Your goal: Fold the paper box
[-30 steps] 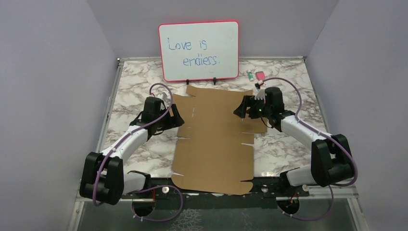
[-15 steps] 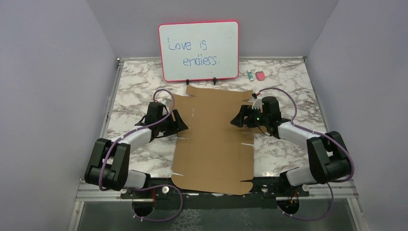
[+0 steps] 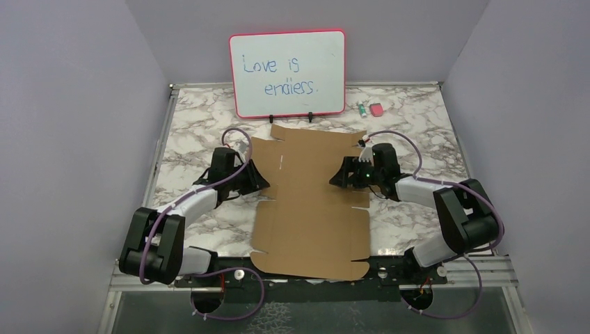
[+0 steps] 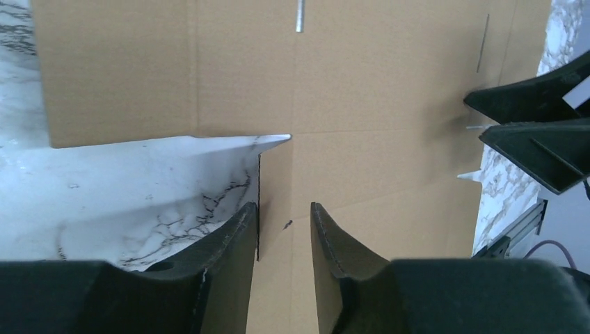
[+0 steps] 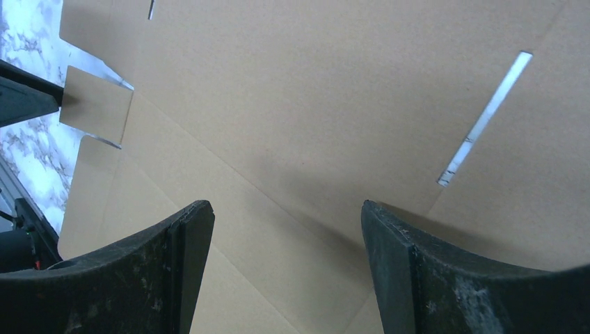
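1 flat brown paper box (image 3: 309,209); left gripper (image 4: 284,212) narrowly parted, right gripper (image 5: 286,209) wide, empty.

Paper box (image 3: 309,209) flat at mid-frame on the surface (image 3: 195,118), a gripper at each side.
The paper box lies in the centre of the frame, its near end reaching the lower edge of the surface. Behind it, at upper centre, a whiteboard (image 3: 287,72) stands upright, and right of that, toward the upper right, two small items (image 3: 370,109) lie side by side. The left gripper (image 3: 259,182) sits centre-left, its fingers (image 4: 229,264) straddling the box's left edge. The right gripper (image 3: 337,177) hangs centre-right, over the box's right part.
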Tool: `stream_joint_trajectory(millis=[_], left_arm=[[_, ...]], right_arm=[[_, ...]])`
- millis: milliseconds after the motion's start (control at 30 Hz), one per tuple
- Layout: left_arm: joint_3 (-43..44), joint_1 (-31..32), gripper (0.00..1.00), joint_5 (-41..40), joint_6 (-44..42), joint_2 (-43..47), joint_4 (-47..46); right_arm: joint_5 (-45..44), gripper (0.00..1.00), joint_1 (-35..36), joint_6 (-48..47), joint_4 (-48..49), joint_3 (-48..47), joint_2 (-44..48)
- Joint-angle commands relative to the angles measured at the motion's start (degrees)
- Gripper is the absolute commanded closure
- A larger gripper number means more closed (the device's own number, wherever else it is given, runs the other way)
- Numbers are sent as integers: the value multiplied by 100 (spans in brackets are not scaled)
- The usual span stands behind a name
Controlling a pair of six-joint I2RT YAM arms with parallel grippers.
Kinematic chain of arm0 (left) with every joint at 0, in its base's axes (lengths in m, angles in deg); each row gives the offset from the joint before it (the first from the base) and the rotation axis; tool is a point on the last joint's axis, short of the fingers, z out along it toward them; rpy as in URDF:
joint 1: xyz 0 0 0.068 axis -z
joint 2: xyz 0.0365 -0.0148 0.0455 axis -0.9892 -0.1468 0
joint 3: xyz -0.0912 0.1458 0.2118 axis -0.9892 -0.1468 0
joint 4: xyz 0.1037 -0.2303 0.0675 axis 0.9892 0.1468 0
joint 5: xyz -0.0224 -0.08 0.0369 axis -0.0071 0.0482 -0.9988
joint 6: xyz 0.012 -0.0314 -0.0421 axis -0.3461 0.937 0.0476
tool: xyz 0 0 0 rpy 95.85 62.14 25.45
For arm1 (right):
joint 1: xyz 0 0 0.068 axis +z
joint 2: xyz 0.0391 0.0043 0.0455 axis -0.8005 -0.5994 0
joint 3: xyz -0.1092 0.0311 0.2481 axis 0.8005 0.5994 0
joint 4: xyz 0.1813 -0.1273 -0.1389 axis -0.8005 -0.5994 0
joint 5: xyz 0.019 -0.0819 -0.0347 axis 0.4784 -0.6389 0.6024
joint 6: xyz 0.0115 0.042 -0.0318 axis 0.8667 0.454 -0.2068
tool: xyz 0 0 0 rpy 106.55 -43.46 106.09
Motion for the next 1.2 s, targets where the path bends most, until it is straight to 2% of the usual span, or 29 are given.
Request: stream_joint_trajectory(millis=[0,133,500,800,967,1167], left_arm=[[13,223,66,70,16,223,29],[145,574,69,-246,10,211,152],[834,1740,80,-1991,-337,159,1112],[997,2058,79,-2451,-370,-37,1362],[1158,2058,73,-2963,-496,299,1656],[1382,2059,59,-3259,-727,722,1928]], right_arm=[[-135,17,153,10,153,45,-234],[-220,17,244,14,170,15,-342],[-470,17,487,18,165,-106,-570],[-597,17,657,-19,-11,-376,-655],[-836,15,656,-240,-602,-621,-162],[-1872,7,609,-401,-1437,-566,768]])
